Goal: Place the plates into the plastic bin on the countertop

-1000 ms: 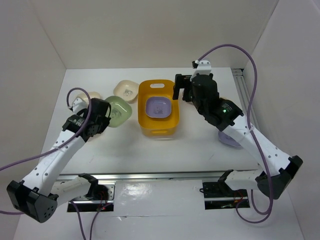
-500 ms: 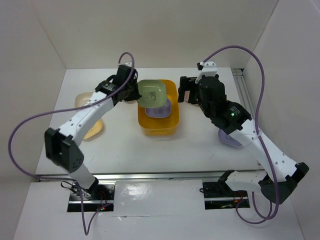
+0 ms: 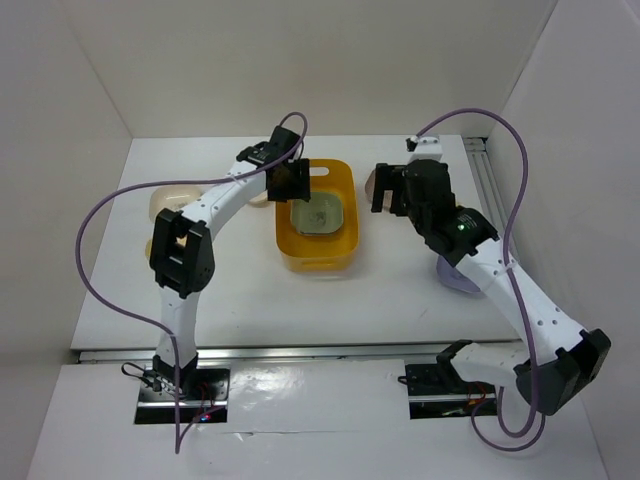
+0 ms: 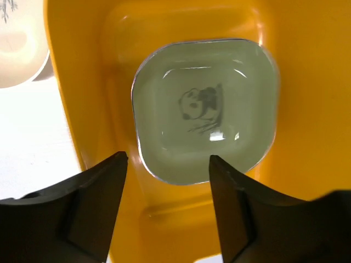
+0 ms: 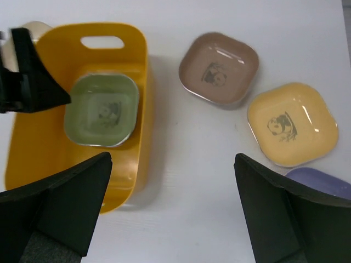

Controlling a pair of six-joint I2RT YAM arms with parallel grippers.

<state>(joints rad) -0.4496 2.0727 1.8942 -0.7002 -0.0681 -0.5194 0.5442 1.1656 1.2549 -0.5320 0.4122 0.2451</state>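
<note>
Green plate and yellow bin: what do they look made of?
Green plate: likely melamine or glazed ceramic; glossy, with sharp highlights and a printed panda. Yellow bin: probably moulded plastic, smooth semi-gloss, with rounded corners and soft reflections.

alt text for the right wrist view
A green plate lies in the plastic bin. Right of it on the countertop sit a brown plate, a yellow-orange plate and part of a lavender plate; the right hand is open.

Green plate [image 4: 204, 109] now lies released inside bin [image 4: 307, 82].
</note>
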